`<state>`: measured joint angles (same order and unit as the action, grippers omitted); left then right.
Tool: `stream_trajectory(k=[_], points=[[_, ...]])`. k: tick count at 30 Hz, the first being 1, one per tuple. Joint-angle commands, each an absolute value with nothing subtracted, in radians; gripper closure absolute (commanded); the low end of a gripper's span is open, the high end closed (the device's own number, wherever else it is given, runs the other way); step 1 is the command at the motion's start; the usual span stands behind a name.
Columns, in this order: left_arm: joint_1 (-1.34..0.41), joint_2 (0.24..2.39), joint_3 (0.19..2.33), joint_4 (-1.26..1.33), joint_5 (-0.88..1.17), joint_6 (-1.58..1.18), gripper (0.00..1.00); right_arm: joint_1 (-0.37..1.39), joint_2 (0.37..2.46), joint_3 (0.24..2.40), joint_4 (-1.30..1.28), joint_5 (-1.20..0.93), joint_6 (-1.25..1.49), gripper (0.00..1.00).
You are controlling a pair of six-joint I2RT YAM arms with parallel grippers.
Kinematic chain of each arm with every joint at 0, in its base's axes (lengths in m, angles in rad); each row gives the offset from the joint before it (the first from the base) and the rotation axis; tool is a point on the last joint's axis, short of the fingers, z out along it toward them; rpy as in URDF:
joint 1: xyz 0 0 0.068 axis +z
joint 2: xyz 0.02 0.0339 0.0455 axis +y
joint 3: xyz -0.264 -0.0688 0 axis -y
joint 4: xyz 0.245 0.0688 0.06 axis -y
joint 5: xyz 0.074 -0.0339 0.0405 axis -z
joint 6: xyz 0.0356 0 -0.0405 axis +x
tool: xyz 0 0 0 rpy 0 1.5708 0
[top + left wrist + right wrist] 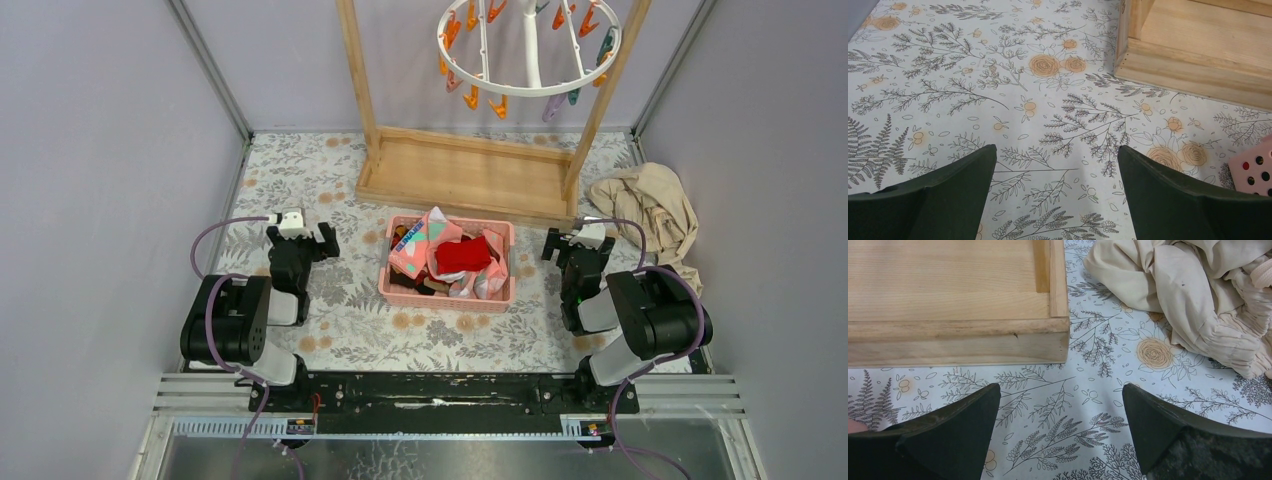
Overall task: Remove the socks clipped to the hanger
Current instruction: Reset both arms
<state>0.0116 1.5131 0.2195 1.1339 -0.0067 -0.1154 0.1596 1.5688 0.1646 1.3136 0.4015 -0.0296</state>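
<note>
The hanger (531, 62), a white ring with orange, teal and pink clips, hangs inside the wooden frame (470, 175) at the back; its top is cut off by the picture edge. The clips in view hold nothing. The socks (463, 255), one red, others pink with coloured patches and dark checked, lie piled in the pink basket (445, 300) at mid-table. My left gripper (301, 240) (1056, 155) rests left of the basket, open and empty over the floral cloth. My right gripper (580, 245) (1061, 392) sits right of the basket, also open and empty.
A crumpled beige garment (650, 205) (1198, 295) lies at the back right, close to my right gripper. The frame's base (1198, 55) (953, 315) stands just ahead of both grippers. The basket's corner (1255, 167) shows at the left wrist view's right edge. Grey walls enclose the table.
</note>
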Motion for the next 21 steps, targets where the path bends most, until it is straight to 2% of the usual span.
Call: stream_trajectory(k=[1,4,11,13,15,17,19,21], points=[[0.004,1.519,0.243,1.199,-0.02,-0.075,0.01,0.151,1.559,0.166,1.392,0.414,-0.034,0.0],[0.004,1.519,0.246,1.195,-0.026,-0.072,0.01,0.141,1.565,0.119,1.486,0.41,-0.021,0.0],[0.005,1.519,0.245,1.195,-0.026,-0.072,0.01,0.067,1.551,0.081,1.521,0.273,0.028,0.0],[0.004,1.519,0.246,1.195,-0.026,-0.072,0.01,0.069,1.561,0.14,1.422,0.14,-0.036,0.0],[0.004,1.52,0.245,1.195,-0.027,-0.072,0.01,0.064,1.524,0.19,1.276,0.16,-0.02,0.0],[0.005,1.52,0.245,1.195,-0.028,-0.072,0.01,0.054,1.554,0.21,1.29,0.182,-0.005,0.0],[0.005,1.519,0.245,1.195,-0.028,-0.071,0.01,0.028,1.548,0.275,1.139,0.184,0.043,0.0],[0.004,1.518,0.245,1.195,-0.028,-0.071,0.01,0.02,1.554,0.294,1.122,0.174,0.049,0.0]])
